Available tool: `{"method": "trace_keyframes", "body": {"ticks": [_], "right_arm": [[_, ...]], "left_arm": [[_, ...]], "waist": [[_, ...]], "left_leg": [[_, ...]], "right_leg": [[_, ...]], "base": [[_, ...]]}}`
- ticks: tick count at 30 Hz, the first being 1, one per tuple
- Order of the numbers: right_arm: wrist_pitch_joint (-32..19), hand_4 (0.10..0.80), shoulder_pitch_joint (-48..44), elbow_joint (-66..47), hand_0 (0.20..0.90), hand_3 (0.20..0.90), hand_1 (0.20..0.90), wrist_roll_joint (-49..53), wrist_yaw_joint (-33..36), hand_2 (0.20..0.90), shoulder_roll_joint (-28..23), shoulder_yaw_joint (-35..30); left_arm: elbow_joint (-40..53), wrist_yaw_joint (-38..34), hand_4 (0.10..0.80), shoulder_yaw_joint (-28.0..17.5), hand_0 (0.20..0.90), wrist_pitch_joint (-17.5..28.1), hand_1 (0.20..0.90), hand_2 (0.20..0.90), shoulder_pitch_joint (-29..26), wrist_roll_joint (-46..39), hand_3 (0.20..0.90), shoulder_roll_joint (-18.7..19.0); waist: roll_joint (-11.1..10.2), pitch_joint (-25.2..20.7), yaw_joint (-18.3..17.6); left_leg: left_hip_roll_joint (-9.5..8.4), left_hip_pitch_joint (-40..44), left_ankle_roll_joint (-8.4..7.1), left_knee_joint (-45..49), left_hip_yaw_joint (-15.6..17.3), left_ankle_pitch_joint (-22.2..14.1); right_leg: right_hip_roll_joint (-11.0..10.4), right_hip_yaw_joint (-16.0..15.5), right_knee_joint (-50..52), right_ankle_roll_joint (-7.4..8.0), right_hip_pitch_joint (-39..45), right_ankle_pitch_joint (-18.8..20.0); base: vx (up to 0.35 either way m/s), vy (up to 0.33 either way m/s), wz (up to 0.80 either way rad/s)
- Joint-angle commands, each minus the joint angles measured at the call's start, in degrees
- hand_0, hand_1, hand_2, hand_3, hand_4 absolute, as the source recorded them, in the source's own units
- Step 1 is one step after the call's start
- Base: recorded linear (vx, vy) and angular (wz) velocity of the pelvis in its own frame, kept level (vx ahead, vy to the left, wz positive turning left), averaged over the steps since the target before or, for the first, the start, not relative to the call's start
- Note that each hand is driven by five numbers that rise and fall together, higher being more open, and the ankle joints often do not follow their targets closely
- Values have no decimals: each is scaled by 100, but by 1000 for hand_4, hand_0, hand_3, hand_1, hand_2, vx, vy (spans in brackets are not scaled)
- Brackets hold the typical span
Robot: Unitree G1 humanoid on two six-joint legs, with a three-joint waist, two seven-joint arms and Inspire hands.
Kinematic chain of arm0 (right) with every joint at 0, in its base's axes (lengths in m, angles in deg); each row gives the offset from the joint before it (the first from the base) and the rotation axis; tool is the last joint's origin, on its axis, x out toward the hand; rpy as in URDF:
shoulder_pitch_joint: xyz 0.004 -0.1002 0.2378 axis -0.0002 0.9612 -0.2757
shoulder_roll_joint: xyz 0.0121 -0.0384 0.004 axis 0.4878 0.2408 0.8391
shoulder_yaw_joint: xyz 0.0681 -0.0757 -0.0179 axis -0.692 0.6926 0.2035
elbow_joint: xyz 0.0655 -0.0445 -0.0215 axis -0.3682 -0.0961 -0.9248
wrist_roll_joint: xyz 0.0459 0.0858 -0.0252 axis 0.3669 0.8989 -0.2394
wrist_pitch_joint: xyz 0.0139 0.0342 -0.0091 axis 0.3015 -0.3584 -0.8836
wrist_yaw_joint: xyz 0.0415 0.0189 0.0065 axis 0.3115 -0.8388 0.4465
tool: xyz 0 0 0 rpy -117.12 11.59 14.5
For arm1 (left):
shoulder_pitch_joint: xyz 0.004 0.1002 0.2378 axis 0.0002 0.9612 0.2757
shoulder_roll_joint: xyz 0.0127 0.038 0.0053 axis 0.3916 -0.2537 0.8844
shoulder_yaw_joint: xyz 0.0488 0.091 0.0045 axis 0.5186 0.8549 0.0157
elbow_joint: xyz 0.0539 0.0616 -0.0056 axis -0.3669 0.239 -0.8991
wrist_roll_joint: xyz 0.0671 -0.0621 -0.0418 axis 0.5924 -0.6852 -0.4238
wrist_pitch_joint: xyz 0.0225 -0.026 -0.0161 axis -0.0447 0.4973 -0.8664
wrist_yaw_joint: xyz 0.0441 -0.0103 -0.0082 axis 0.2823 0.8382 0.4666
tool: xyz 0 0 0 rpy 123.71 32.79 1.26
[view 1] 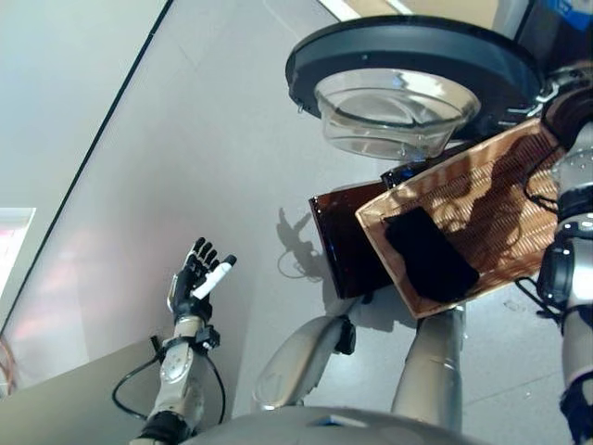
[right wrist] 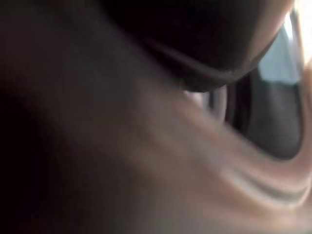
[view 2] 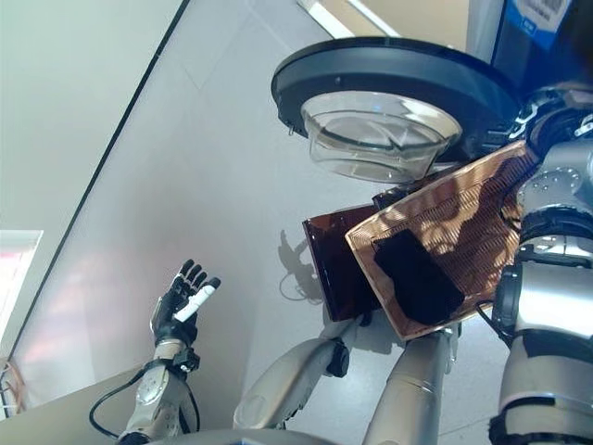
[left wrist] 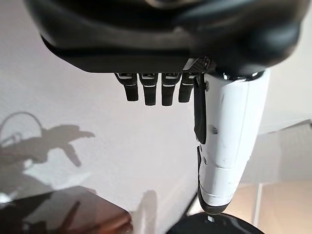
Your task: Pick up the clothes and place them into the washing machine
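A dark cloth (view 1: 431,255) lies in the shallow wicker basket (view 1: 482,176), which rests on the low dark brown box (view 1: 338,241) beside the washing machine. The machine's round door (view 1: 408,56) stands open, its glass bowl (view 1: 394,111) facing the basket. My right hand (view 2: 553,109) is past the basket, at the machine's opening; the right wrist view shows a smooth curved rim very close. My left hand (view 1: 195,278) is open and empty over the floor, well left of the box, fingers (left wrist: 151,87) straight and the white-covered thumb (left wrist: 229,141) out.
Grey floor (view 1: 213,139) stretches left of the box and the machine. A dark line (view 1: 102,139) in the floor runs along the left.
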Motion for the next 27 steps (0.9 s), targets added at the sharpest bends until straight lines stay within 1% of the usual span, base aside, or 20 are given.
{"method": "trace_keyframes", "body": {"ticks": [1, 3, 4, 5, 7, 8, 9, 10, 11, 12, 13, 14, 15, 18, 22, 23, 24, 25, 27], "right_arm": [[-1128, 800, -965, -1643, 900, 900, 900, -1197, -978, 900, -1271, 928], [-1190, 800, -596, -1618, 900, 900, 900, -1123, -950, 900, -1078, 596], [-1097, 800, -211, -1290, 900, 900, 900, -1052, -999, 900, -825, 386], [-1041, 800, -49, -1121, 900, 900, 900, -978, -1067, 900, -701, 271], [-981, 800, 120, -911, 900, 900, 900, -879, -1187, 900, -612, 156], [-927, 800, 349, -744, 900, 900, 900, -864, -1246, 900, -366, 106], [-891, 800, 625, -649, 900, 900, 900, -718, -1361, 900, -49, -93], [-880, 800, 1006, -516, 900, 900, 900, -648, -1421, 900, 309, -265], [-836, 800, 1193, -492, 900, 900, 900, -628, -1503, 900, 513, -352], [-856, 800, 1469, -456, 900, 900, 900, -514, -1555, 900, 884, -491], [-817, 800, 1748, -271, 900, 900, 900, -587, -1538, 900, 1228, -444], [-704, 800, 2083, -271, 900, 900, 900, -617, -1654, 900, 1630, -430], [-719, 800, 2324, -333, 900, 900, 900, -586, -1705, 900, 1854, -462], [-564, 800, 3102, -234, 900, 900, 900, -691, -1864, 900, 2634, -294], [-321, 800, 3534, 92, 900, 900, 900, -945, -1972, 900, 3090, 3], [-191, 800, 3573, 279, 900, 900, 900, -1106, -1942, 900, 3119, 120], [-118, 800, 3608, 279, 900, 900, 900, -1137, -1991, 900, 3216, 208], [18, 800, 3595, 437, 900, 900, 900, -1421, -1974, 900, 3237, 380], [108, 800, 3636, 355, 900, 900, 900, -1615, -1996, 900, 3353, 620]], "left_arm": [[-279, -146, 800, -568, 900, 401, 900, 900, -44, -311, 900, 455], [-329, -195, 800, -596, 900, 406, 900, 900, -100, -280, 900, 461], [-477, -243, 800, -621, 900, 391, 900, 900, -181, -265, 900, 435], [-496, -233, 800, -618, 900, 391, 900, 900, -196, -270, 900, 407], [-504, -208, 800, -603, 900, 379, 900, 900, -180, -258, 900, 402], [-489, -173, 800, -587, 900, 357, 900, 900, -172, -250, 900, 375], [-508, -151, 800, -562, 900, 345, 900, 900, -168, -206, 900, 301], [-506, -129, 800, -534, 900, 307, 900, 900, -160, -194, 900, 271], [-515, -111, 800, -541, 900, 309, 900, 900, -175, -159, 900, 237], [-552, -114, 800, -516, 900, 319, 900, 900, -162, -148, 900, 189], [-564, -125, 800, -531, 900, 296, 900, 900, -186, -130, 900, 151], [-606, -159, 800, -533, 900, 313, 900, 900, -208, -29, 900, 99], [-614, -162, 800, -534, 900, 331, 900, 900, -222, 2, 900, 64], [-680, -213, 800, -566, 900, 330, 900, 900, -200, 322, 900, 64], [-780, -296, 800, -656, 900, 280, 900, 900, -156, 635, 900, 80], [-863, -310, 800, -684, 900, 249, 900, 900, -175, 715, 900, 93], [-927, -307, 800, -711, 900, 256, 900, 900, -166, 725, 900, 83], [-1042, -324, 800, -748, 900, 222, 900, 900, -194, 774, 900, 98], [-1106, -333, 800, -805, 900, 193, 900, 900, -209, 806, 900, 130]], "waist": [[-475, -639, -31], [-520, -635, -40], [-581, -625, -37], [-596, -612, -21], [-627, -615, -10], [-648, -590, -15], [-645, -559, -34], [-668, -542, -30], [-692, -535, -28], [-716, -513, -38], [-759, -501, -25], [-823, -486, -49], [-851, -469, -55], [-1049, -455, -74], [-1290, -456, -60], [-1367, -459, -42], [-1420, -470, -33], [-1492, -465, -18], [-1615, -450, 10]], "left_leg": [[181, 29, -649, 336, -82, -400], [183, 75, -633, 318, -93, -409], [171, 132, -611, 323, -121, -460], [186, 115, -604, 325, -124, -422], [185, 122, -593, 337, -131, -432], [189, 138, -582, 362, -129, -447], [181, 160, -569, 375, -130, -490], [186, 163, -559, 384, -143, -459], [199, 157, -554, 382, -142, -447], [203, 178, -546, 388, -147, -462], [201, 212, -538, 398, -161, -498], [221, 213, -535, 404, -167, -463], [234, 210, -531, 403, -171, -460], [251, 343, -522, 436, -245, -517], [269, 449, -518, 449, -344, -498], [269, 488, -520, 446, -368, -533], [281, 489, -521, 422, -384, -498], [279, 519, -519, 411, -411, -500], [285, 553, -513, 419, -431, -528]], "right_leg": [[217, -298, -930, -393, 1226, -106], [211, -336, -1002, -385, 1314, -92], [188, -353, -1026, -378, 1396, -136], [200, -358, -1058, -379, 1396, -73], [209, -360, -1069, -383, 1415, -62], [202, -370, -1061, -380, 1439, -67], [195, -377, -1053, -381, 1474, -111], [209, -392, -1073, -386, 1496, -71], [225, -401, -1093, -389, 1501, -47], [219, -418, -1086, -392, 1527, -68], [212, -429, -1082, -393, 1573, -104], [232, -439, -1112, -394, 1605, -51], [243, -449, -1136, -397, 1623, -40], [230, -555, -1151, -402, 1842, -107], [228, -704, -1252, -411, 2049, -47], [214, -746, -1276, -409, 2110, -70], [219, -782, -1349, -407, 2142, -8], [212, -807, -1403, -401, 2198, 7], [208, -865, -1427, -399, 2258, 9]], "base": [[-6, -33, 0], [5, -29, 13], [-10, -36, 14], [-12, -34, 9], [-16, -7, 3], [20, -10, -4], [-2, -11, -5], [0, 0, 0], [0, 0, 0], [21, -26, 4], [12, -32, 7], [10, -47, 5], [-3, -57, 1], [46, -48, 4], [38, -45, 13], [21, -27, 32], [19, -31, 30], [-4, -27, 21], [11, -30, 8]]}}
